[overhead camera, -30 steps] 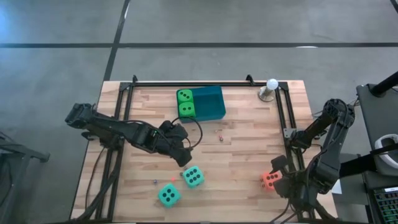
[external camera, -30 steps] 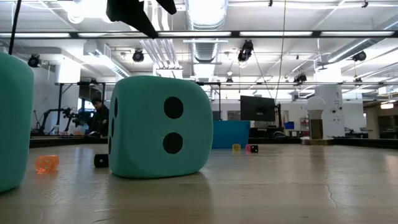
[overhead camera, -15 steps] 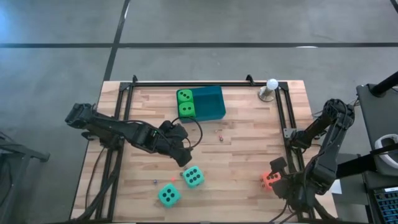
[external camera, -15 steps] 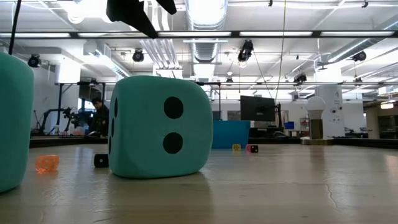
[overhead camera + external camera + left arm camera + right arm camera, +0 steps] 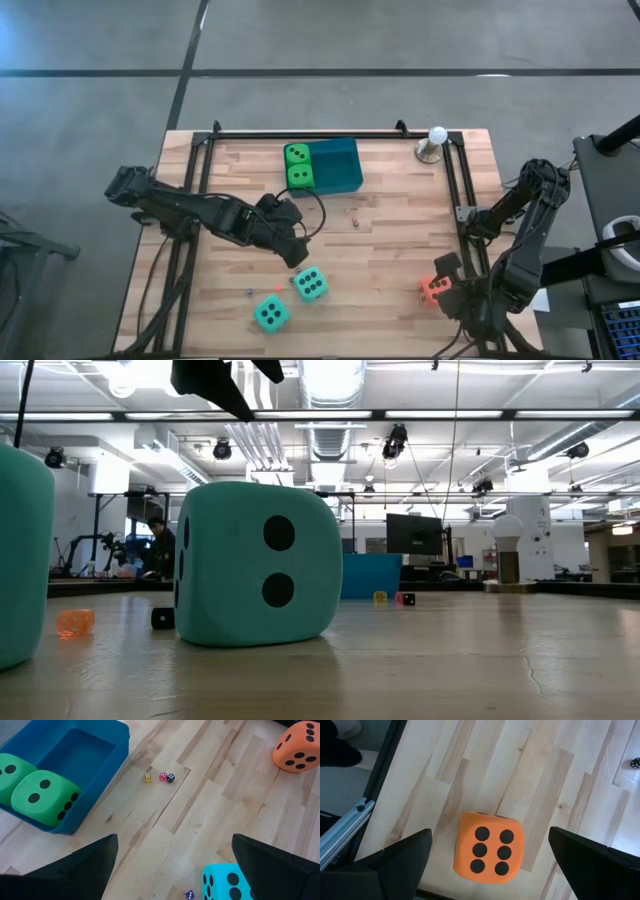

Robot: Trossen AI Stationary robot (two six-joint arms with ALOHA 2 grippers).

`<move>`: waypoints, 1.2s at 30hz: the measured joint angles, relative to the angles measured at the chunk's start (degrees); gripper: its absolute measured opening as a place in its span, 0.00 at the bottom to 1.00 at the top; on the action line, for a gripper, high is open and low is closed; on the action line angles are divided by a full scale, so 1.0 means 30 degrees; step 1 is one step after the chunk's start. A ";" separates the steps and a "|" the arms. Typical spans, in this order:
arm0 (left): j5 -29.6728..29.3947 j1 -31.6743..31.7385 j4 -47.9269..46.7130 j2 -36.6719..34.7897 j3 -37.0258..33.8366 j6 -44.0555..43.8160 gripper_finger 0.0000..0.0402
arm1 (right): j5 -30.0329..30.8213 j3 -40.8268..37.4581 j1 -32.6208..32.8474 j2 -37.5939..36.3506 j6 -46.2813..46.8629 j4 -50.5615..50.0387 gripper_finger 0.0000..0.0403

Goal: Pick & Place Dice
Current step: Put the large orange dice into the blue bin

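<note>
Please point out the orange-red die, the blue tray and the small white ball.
orange-red die (image 5: 490, 847): right wrist view, on its six-pip top face.
blue tray (image 5: 338, 165): high view, on its bare inside floor.
small white ball (image 5: 437, 134): high view, on the ball's top.

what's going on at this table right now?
Dice sorting, partway through. Both green dice sit in the blue tray. The left gripper is open above the wood near the two teal dice, holding nothing. The right gripper is open with the orange-red die lying below its fingers, six up, not yet gripped. Some tiny dice lie mid-table.
</note>
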 joint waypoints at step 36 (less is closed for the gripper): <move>0.0000 -0.0001 0.0000 0.0000 0.0000 0.0000 0.98 | -0.1829 -0.8544 0.0007 -0.4818 0.1904 0.6401 0.99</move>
